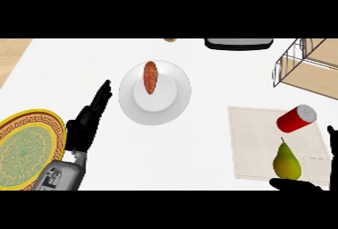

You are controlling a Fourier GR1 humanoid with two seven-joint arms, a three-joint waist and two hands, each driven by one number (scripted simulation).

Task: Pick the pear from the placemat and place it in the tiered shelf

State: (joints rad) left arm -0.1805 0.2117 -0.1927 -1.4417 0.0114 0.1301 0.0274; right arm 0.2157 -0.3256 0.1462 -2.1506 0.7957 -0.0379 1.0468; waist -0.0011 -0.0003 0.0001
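The pear (287, 161) is seen lying on the placemat (254, 134), stem pointing away, just beyond the right hand (300, 184), which is spread open at the lower right edge with one finger (332, 143) raised beside the fruit; nothing is held by it. A red can (296, 118) is laid tilted on the same placemat, just past the pear and between it and the tiered shelf (305, 67), which is set farther out on the tabletop (198, 156). No writing can be read on the can. The left hand (86, 123) is kept open, fingers straight, well apart from the pear. To its right a white plate (155, 105) carrying a reddish-brown food item (150, 77) is found; on its other side a gold-patterned plate (26, 150) is placed.
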